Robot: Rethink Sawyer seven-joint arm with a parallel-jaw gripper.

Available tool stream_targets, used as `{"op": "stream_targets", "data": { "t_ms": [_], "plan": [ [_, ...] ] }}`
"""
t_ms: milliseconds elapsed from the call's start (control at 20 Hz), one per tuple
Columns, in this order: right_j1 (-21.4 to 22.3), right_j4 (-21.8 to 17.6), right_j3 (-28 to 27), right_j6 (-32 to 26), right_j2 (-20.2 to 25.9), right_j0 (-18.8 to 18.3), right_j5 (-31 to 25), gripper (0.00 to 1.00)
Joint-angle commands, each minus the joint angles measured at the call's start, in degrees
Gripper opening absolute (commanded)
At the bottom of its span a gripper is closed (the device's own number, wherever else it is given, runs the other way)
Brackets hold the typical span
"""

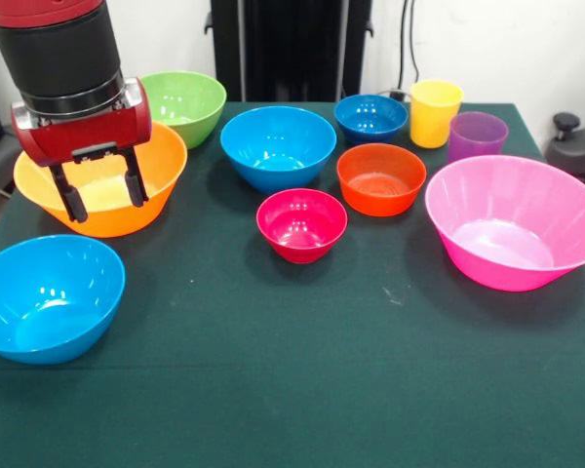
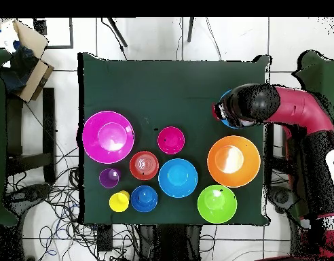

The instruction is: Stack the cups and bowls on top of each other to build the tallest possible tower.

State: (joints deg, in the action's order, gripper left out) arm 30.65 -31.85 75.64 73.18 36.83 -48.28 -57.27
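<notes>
Currently the gripper (image 1: 102, 193) hangs with jaws open, empty, in front of the large orange bowl (image 1: 127, 200) near a table (image 1: 302, 380) side edge; no tower, all bowls sit singly; yellow cup (image 1: 435, 113) and purple cup (image 1: 476, 136) stand together at the table's opposite back corner, beside the pink bowl (image 1: 512, 234).
</notes>
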Motion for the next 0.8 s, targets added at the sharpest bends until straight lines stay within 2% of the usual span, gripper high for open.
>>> {"op": "stream_targets", "data": {
  "t_ms": [50, 450, 800],
  "plan": [
    [-4.94, -3.79, 0.93, -11.88, 0.66, -0.34, 3.03, 1.00],
    [-7.70, -3.22, -2.47, -14.25, 1.46, -1.13, 1.13, 1.00],
    [-8.26, -3.57, -2.20, -11.44, 1.02, -0.13, 2.41, 1.00]
  ]
}}
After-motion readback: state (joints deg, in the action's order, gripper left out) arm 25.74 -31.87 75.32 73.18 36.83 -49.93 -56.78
